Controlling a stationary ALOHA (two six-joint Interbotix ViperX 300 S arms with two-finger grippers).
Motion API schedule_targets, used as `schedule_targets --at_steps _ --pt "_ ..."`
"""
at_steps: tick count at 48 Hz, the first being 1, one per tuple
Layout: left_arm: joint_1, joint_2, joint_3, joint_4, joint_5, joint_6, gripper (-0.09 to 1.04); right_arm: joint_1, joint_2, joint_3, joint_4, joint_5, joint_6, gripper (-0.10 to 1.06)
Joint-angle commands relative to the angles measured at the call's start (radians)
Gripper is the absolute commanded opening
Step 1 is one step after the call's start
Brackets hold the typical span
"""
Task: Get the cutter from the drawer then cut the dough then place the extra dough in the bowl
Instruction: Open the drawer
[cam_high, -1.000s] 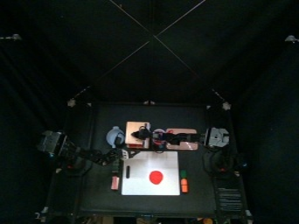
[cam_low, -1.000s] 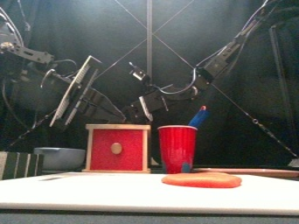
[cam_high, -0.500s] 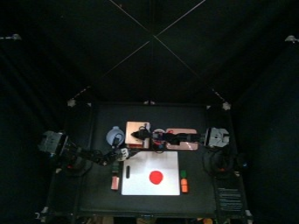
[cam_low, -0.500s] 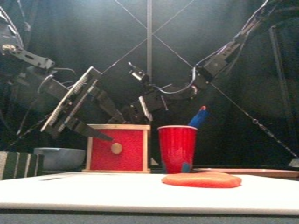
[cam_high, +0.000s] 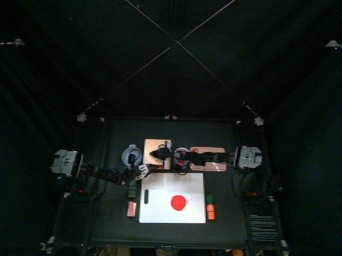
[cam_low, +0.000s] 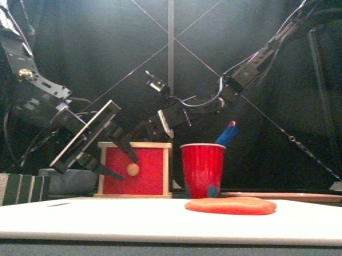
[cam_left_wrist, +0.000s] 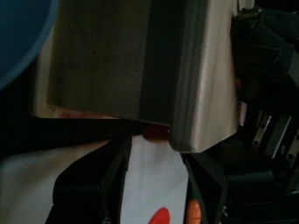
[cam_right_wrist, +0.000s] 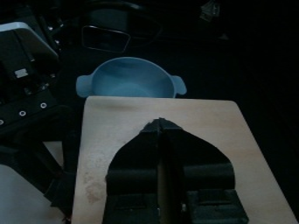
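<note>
R hand (cam_right_wrist: 160, 125), closed up, presses on box (cam_right_wrist: 117, 149) top, prob. to pin it. L hand (cam_left_wrist: 152, 147), spread, straddles drawer (cam_low: 147, 180) knob (cam_low: 132, 169), not yet clamped. Cutter presumably inside, hidden. Dough (cam_low: 230, 205) at box's 6 o'clock, bowl (cam_right_wrist: 131, 79) at 9.

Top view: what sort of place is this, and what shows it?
Probably a robot test booth staged as a toy kitchen: black curtains, white cutting board with red dough, red cup.
</note>
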Motion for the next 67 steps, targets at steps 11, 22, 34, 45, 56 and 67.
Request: schedule_targets --at_steps 11,22,34,45,56,67 --pt "0.035 0.020 -0.041 0.002 -0.009 0.002 0.81 0.012 0.000 -0.012 0.003 0.023 0.011 0.03" --pt "0.035 0.035 -0.054 0.002 -0.011 0.008 0.80 0.020 0.002 -0.012 0.006 0.034 0.011 0.03" --pt "0.035 0.032 -0.049 -0.003 -0.021 0.044 0.61 0.021 0.003 -0.012 0.012 0.034 0.011 0.03" --pt "0.034 0.018 -0.048 -0.003 0.021 0.058 0.42 0.023 0.003 -0.015 0.021 0.034 0.014 0.03" --pt "0.009 -0.021 -0.037 -0.003 0.133 0.058 0.41 0.023 0.003 -0.018 0.035 0.051 0.012 0.03" --pt "-0.044 -0.025 -0.041 -0.005 0.170 0.054 0.41 0.018 0.002 -0.017 0.037 0.052 0.012 0.03"
